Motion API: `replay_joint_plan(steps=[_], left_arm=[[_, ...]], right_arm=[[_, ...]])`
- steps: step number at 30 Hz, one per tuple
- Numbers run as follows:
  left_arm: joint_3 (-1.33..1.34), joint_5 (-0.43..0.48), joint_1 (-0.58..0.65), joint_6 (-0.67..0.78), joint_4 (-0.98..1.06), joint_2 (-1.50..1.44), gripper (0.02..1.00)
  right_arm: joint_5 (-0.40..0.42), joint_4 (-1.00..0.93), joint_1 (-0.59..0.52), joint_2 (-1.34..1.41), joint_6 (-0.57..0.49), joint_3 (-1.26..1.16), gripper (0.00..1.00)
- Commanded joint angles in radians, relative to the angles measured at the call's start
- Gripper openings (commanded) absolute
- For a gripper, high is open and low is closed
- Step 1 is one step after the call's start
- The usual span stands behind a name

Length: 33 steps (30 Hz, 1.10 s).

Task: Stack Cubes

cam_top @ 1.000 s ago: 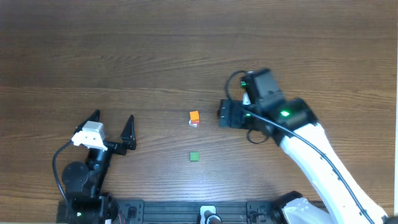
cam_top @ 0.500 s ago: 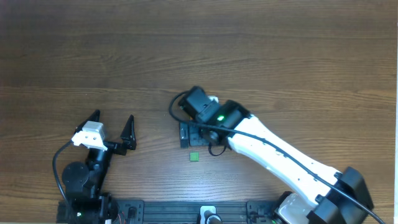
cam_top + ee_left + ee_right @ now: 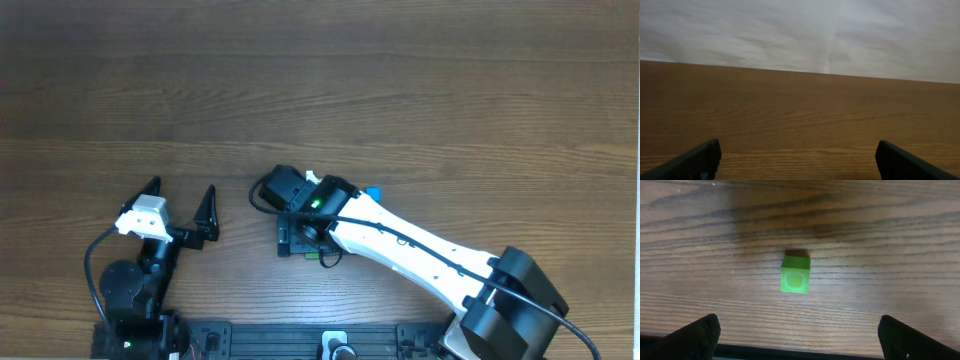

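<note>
Wooden bench (image 3: 480, 80) lies open toward 12, 3 and 9 o'clock, with the base rail (image 3: 250, 332) along 6. Right arm (image 3: 420, 243) has swung in from 3 o'clock to centre. Left tool (image 3: 182, 212) sits wide at 9 o'clock. Right tool (image 3: 800, 340), wide, hovers over the green cube (image 3: 795, 275), so a grasp looks next.

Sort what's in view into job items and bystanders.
Job: green cube; right gripper, open over it.
Bystanders: left gripper, open, apart from the cube; wooden table.
</note>
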Motion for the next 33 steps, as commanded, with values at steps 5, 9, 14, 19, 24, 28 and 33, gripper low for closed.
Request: replay_joint_plan(steps=[5, 9, 14, 19, 24, 28, 33], left_arm=[[-0.004, -0.004, -0.004, 0.014, -0.003, -0.008, 1.0], [-0.005, -0.004, -0.004, 0.015, -0.003, -0.008, 1.0], [-0.005, -0.004, -0.004, 0.015, -0.003, -0.008, 1.0], [-0.005, -0.004, -0.004, 0.015, -0.003, -0.008, 1.0], [-0.004, -0.004, -0.004, 0.015, -0.003, -0.008, 1.0], [-0.005, -0.004, -0.004, 0.014, -0.003, -0.008, 1.0], [-0.005, -0.004, -0.004, 0.015, -0.003, -0.008, 1.0]], right_arm=[[0.026, 0.011, 0.054, 0.019, 0.106, -0.032, 0.991], [0.032, 0.064, 0.066, 0.019, 0.119, -0.072, 0.993], [0.044, 0.114, 0.075, 0.019, 0.13, -0.105, 0.993], [0.046, 0.145, 0.079, 0.019, 0.142, -0.145, 0.993], [0.059, 0.185, 0.088, 0.019, 0.149, -0.173, 0.976], [0.074, 0.193, 0.09, 0.025, 0.148, -0.174, 0.963], [0.08, 0.196, 0.09, 0.057, 0.148, -0.174, 0.954]])
